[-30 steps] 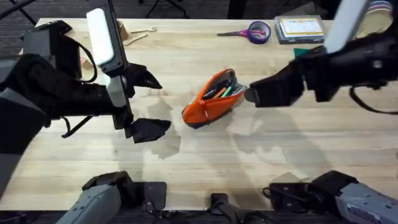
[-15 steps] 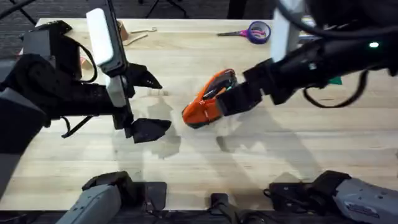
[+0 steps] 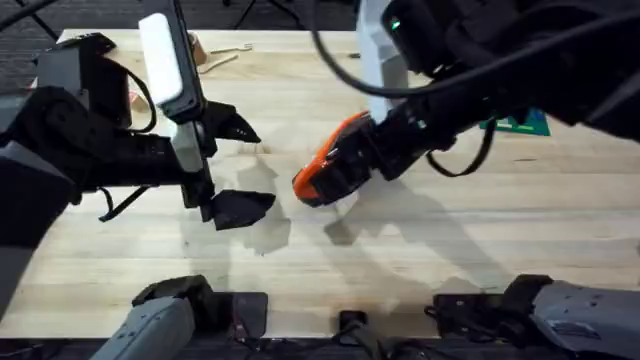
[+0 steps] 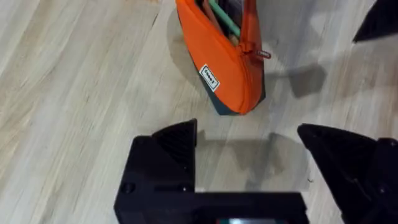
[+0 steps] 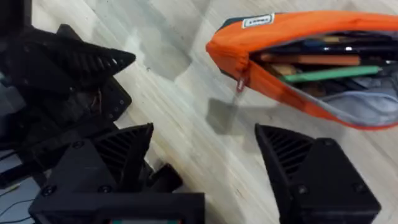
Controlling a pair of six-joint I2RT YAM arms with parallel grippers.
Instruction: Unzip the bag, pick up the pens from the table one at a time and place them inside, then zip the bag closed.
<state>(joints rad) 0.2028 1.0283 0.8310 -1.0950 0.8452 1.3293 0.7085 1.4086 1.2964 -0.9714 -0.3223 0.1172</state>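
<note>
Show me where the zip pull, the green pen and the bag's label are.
zip pull (image 5: 240, 83), right wrist view, on the red tab.
green pen (image 5: 329, 74), right wrist view, mid barrel.
label (image 4: 209, 78), left wrist view, centre of the white patch.

Pale wood butcher-block tabletop (image 3: 520, 230), plank strips running left to right, grain and seams plain in both wrist views. Soft, blurred shadows cast on the wood near centre; lighting even, from above. Beyond the far edge, dark floor (image 3: 30, 55) at upper left, with thin dark legs of a stand or chair (image 3: 262, 12) at the top. Small light-wood pieces (image 3: 215, 55) lying near the far left edge. Green flat item (image 3: 528, 124) toward the far right, partly covered. Dark hardware (image 3: 345, 330) along the near edge.
</note>
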